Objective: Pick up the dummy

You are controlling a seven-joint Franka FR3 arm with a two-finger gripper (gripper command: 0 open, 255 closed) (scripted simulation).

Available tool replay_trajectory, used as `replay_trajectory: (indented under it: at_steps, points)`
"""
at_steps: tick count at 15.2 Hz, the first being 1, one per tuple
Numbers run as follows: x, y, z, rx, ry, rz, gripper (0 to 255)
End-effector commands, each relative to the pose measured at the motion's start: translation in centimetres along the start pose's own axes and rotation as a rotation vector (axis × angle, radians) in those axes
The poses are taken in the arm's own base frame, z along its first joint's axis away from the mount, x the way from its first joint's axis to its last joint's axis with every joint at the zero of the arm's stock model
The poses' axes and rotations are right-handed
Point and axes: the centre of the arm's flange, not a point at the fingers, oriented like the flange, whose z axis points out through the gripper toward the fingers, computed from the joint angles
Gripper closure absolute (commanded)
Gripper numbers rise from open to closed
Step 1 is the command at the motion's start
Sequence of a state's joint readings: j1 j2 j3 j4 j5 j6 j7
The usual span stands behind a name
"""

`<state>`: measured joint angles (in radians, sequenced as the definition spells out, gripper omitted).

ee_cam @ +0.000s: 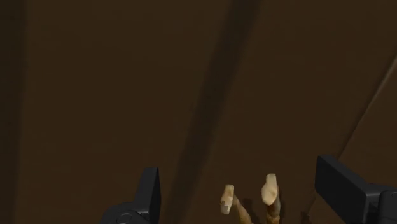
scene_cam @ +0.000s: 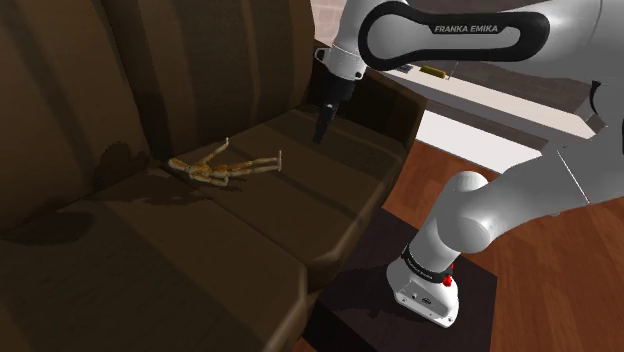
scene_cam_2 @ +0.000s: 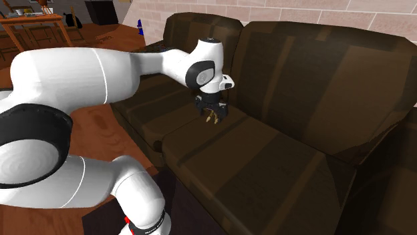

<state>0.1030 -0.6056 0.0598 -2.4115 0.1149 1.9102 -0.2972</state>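
The black gripper (scene_cam: 322, 135) hung over the brown sofa (scene_cam: 300, 230), fingers wide apart. The wooden dummy (scene_cam: 225, 168) lay flat on the seat, feet nearly under the gripper, body stretching away from it.

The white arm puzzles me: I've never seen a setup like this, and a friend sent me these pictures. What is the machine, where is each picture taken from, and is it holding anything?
It is a robot arm standing on a dark box beside a brown sofa. At its end is a black gripper with two fingers. The shoulder view looks down from beside the box. The second exterior view looks past the arm toward the sofa's backrest. The wrist view comes from a camera on the hand itself. On the seat lies the dummy, a small tan jointed figure, flat on the cushion. In the wrist view the fingers stand apart, with two pale limb ends of the dummy between them, untouched. So nothing is held.
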Motion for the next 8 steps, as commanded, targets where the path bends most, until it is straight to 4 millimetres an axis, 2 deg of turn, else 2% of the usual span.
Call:
replay_trajectory:
  at_steps: [1, 8]
  points:
    - [1.7, -0.2, 1.6, 0.012, 0.027, -0.045, 0]
    - [8.0, -1.6, 6.7, 0.055, 0.109, -0.199, 0]
